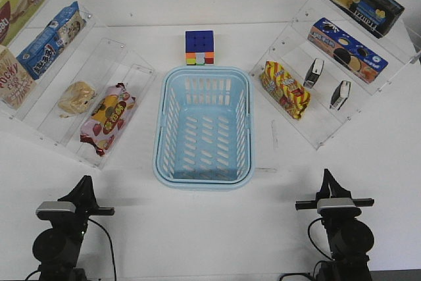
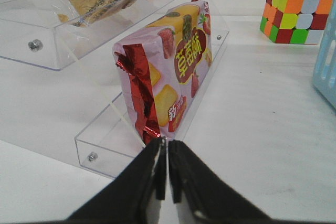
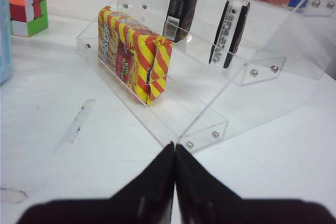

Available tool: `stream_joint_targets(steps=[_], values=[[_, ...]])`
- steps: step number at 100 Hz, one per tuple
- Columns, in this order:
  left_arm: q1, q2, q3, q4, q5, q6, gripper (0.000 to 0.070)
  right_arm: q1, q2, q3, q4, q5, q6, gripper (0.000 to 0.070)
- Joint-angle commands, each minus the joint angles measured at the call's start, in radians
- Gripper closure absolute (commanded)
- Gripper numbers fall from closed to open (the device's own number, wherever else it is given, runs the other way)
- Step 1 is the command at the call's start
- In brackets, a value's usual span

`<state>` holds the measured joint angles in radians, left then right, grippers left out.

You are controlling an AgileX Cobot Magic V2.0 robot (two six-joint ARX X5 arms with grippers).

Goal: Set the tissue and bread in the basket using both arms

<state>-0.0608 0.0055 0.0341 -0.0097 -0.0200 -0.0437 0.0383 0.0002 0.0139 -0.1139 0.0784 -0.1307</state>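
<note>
While the basket (image 1: 204, 126) sits mid-table, both arms are parked on its near side. The left gripper (image 2: 167, 182) is seen pressed closed, nothing held; the right gripper (image 3: 175, 182) is likewise pinched together and empty. The bread (image 1: 77, 97) is shelved left of the basket, beside a strawberry packet (image 1: 108, 118). 2 tissue packs (image 1: 314, 73) are stood upright on the rack right of the basket, behind a striped snack bag (image 1: 285, 89).
</note>
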Motion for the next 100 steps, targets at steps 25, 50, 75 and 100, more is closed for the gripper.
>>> stream_joint_targets(steps=[25,50,75,100], values=[[0.001,-0.002,-0.020,0.011,0.002,0.005,0.0699,0.000,0.001,-0.002,0.014,0.001,0.003,0.0700],[0.001,-0.002,-0.020,0.011,0.002,0.005,0.0699,0.000,0.001,-0.002,0.014,0.001,0.003,0.0700],[0.001,-0.002,-0.020,0.011,0.002,0.005,0.0699,0.001,0.001,-0.002,0.023,-0.011,0.031,0.0700],[0.001,-0.002,-0.020,0.011,0.002,0.005,0.0699,0.001,0.001,-0.002,0.095,-0.053,0.362,0.0700]])
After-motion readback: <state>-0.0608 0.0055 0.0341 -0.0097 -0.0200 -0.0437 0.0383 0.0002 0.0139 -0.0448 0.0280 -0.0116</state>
